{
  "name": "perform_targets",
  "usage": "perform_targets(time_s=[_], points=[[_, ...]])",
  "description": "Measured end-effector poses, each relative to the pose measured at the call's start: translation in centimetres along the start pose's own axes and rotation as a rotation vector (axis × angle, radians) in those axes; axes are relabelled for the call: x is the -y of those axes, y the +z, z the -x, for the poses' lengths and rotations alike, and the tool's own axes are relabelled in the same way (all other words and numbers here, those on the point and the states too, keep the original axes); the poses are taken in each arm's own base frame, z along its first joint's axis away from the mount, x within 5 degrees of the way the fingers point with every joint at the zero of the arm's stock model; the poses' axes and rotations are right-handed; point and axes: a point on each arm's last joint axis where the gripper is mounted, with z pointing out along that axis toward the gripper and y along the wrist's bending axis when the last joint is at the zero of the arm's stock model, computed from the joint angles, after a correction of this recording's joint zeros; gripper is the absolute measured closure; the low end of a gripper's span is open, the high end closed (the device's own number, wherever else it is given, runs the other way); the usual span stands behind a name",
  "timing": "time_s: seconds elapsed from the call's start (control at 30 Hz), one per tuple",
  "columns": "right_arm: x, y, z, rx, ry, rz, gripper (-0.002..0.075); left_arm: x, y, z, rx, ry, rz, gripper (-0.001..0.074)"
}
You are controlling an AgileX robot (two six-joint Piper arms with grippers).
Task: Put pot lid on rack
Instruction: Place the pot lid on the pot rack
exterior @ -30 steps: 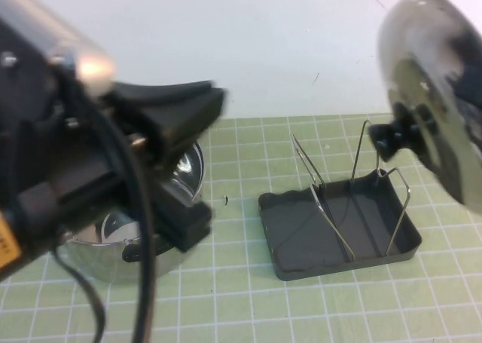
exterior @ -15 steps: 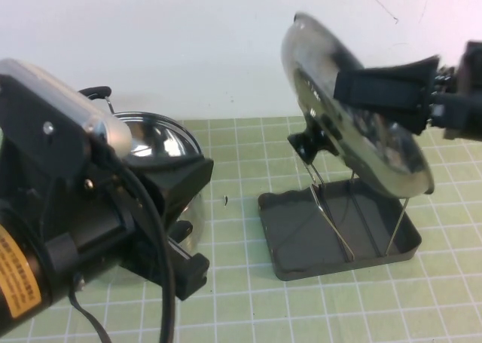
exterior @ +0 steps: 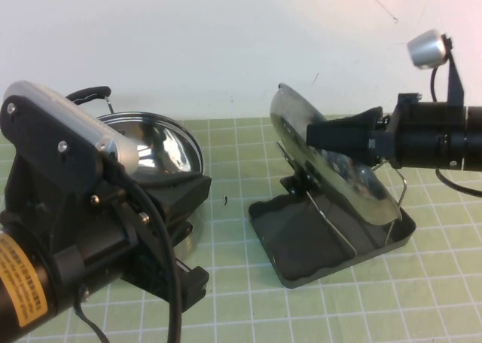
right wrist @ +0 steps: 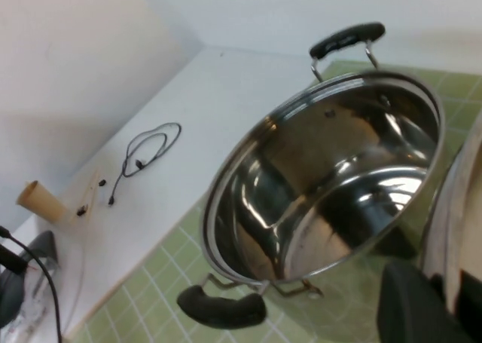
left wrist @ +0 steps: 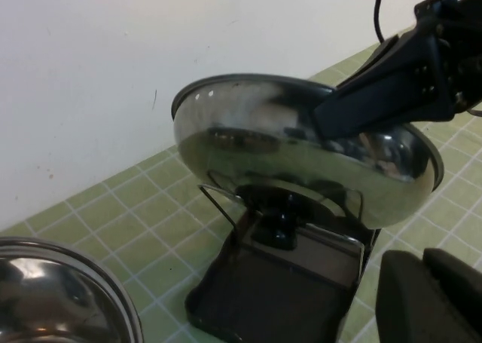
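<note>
We record the large round domed stainless-steel pot lid [exterior: 331, 158] standing on edge inside the small dark grey rectangular rack [exterior: 331, 241], leaning among its thin silver wire loop dividers [exterior: 335, 226], black knob [exterior: 297, 183] facing nine o'clock. The rack itself sits turned a little, flat on the green grid mat [exterior: 248, 313]. The right gripper [exterior: 339, 136] reaches in from three o'clock, its black fingers clamped on the lid's upper rim.

At nine o'clock from the rack we find the deep steel pot with two black handles [exterior: 162, 143]; its shiny interior holds nothing that we can see. The left gripper [exterior: 181, 230] hangs in front of the pot at the seven o'clock part of the high view; its jaws are shut.

A strip of bare mat separates pot and rack, marked by one small dark speck [exterior: 226, 200]. The mat's twelve o'clock edge meets a white wall just behind both containers.
</note>
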Motion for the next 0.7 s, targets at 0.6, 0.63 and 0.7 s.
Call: perform_targets(time_s=[0.6, 0.63, 0.7], points=[[0.73, 0.29, -0.05, 0.002, -0.047, -0.038, 0.0362, -0.02, 0.0, -0.05, -0.006, -0.008, 0.003, 0.0736], [0.73, 0.29, -0.05, 0.002, -0.047, -0.038, 0.032, -0.03, 0.0, -0.06, -0.006, -0.008, 0.003, 0.0736], [0.78, 0.23, -0.03, 0.003, -0.046, -0.04, 0.0276, -0.04, 0.0, -0.08, -0.008, -0.008, 0.004, 0.0736]])
